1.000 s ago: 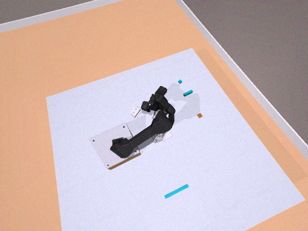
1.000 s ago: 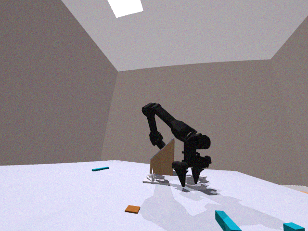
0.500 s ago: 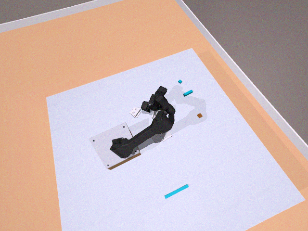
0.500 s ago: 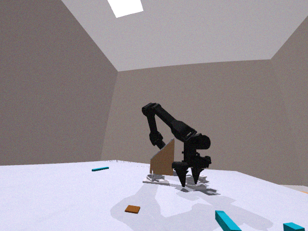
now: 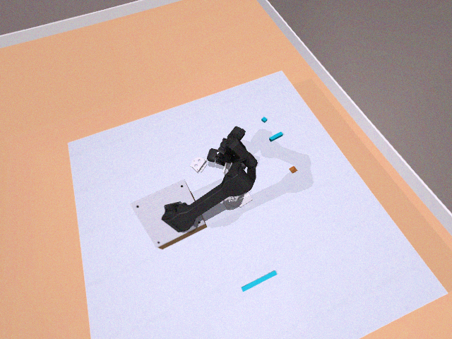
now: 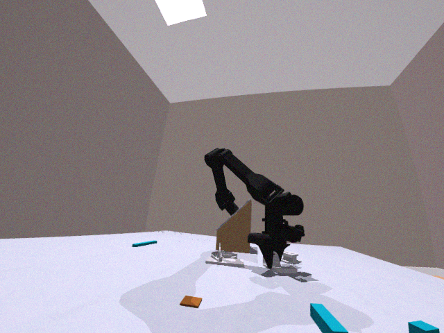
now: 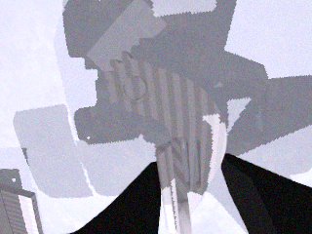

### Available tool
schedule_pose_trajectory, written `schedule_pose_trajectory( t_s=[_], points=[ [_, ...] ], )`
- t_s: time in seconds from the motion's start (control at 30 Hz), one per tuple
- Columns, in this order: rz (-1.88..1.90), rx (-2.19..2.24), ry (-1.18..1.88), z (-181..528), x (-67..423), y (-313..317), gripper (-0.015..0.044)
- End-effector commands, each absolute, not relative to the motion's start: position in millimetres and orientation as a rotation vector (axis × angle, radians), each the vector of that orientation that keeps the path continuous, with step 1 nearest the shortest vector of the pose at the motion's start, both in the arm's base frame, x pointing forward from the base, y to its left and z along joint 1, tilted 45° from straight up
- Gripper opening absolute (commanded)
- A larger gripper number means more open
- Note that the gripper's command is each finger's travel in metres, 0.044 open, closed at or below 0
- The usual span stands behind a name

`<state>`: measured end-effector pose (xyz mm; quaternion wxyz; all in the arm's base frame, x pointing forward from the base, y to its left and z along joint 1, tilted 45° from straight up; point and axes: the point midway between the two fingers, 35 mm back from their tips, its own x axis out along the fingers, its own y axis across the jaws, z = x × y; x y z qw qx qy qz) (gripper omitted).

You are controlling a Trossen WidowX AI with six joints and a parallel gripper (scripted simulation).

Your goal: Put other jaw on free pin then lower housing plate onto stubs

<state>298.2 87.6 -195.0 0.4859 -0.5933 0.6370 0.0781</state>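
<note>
The loose jaw (image 7: 166, 102), a pale grey ribbed piece with gear teeth at its far end, lies on the white mat. My gripper (image 7: 190, 166) (image 5: 222, 164) (image 6: 271, 263) points straight down at it. The two dark fingers are closed in on the jaw's narrow blade (image 7: 181, 180). The base with its pins and the mounted jaw (image 6: 224, 258) (image 5: 239, 200) sits beside the arm, partly hidden under it in the top view. The white housing plate (image 5: 198, 164) (image 6: 290, 256) with two holes lies flat on the mat just past the gripper; its corner (image 7: 15, 207) shows in the wrist view.
The arm's mounting plate (image 5: 153, 207) has an upright brown board (image 6: 236, 229) behind the base. A small orange chip (image 5: 292, 169) (image 6: 191, 301) and teal bars (image 5: 275, 136) (image 5: 258, 280) (image 6: 143, 243) (image 6: 326, 318) lie scattered on the mat.
</note>
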Motion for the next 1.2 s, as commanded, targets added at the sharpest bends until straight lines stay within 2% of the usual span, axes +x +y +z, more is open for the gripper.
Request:
schedule_pose_trajectory(
  t_s=[0.0, 0.33, 1.17],
  points=[
    [0.190, -1.444, 1.550, -195, 298, 88, 0.0134],
    [0.191, -1.444, 1.550, -194, 298, 89, 0.0134],
    [0.193, -1.449, 1.549, -140, 284, 141, 0.0134]
  ],
)
